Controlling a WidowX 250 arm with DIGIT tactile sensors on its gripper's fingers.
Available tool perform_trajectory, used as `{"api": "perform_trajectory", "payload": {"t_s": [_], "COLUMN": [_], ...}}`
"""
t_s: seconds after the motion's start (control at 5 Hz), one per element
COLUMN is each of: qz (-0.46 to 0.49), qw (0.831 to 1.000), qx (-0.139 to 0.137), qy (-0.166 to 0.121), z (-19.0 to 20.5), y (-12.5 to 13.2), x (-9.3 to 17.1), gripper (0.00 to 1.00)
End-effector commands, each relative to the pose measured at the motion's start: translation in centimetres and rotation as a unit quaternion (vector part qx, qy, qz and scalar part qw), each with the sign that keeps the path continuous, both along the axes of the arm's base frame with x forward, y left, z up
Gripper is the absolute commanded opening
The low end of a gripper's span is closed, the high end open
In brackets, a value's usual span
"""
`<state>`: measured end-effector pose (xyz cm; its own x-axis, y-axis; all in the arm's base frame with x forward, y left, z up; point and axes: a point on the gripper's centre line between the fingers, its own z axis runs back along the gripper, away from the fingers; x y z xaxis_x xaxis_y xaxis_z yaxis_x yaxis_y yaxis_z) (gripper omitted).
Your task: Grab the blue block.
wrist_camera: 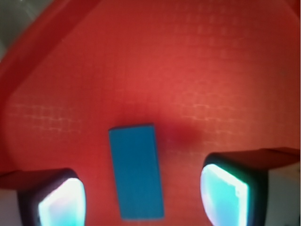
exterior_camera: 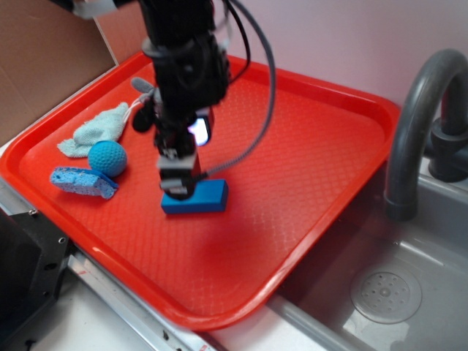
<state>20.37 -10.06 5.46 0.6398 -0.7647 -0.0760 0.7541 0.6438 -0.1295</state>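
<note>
The claw hung spread over the blue block, which lay on the red tray at 6 o'clock between its fingers; the approach looked finished, leaving descent and closing.

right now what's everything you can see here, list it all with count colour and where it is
tray: 1, red, across the counter by the sink
blue block: 1, bright blue, middle of the tray, lying flat between the open fingers
ball: 1, teal-blue, left part of the tray
sponge piece: 1, light blue, left edge of the tray, in front of the ball
cloth: 1, pale blue-green, left rear of the tray, behind the ball
faucet: 1, grey, right of the tray
sink: 1, grey, lower right, drain visible
cardboard: 1, brown, upper left behind the tray
gripper: 1, black, open, lowered over the blue block
</note>
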Motion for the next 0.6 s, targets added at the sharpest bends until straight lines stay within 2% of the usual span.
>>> {"api": "perform_trajectory", "payload": {"t_s": [0.0, 0.2, 0.4], "qz": [-0.031, -0.025, -0.04], "qw": [0.999, 0.998, 0.994], "qx": [0.033, 0.062, 0.099], "qy": [0.003, 0.019, 0.016], "z": [-2.2, -4.0, -4.4], "y": [-0.8, -0.6, -1.2], "x": [-0.9, -1.1, -1.2], "gripper": [1.0, 1.0, 0.0]}}
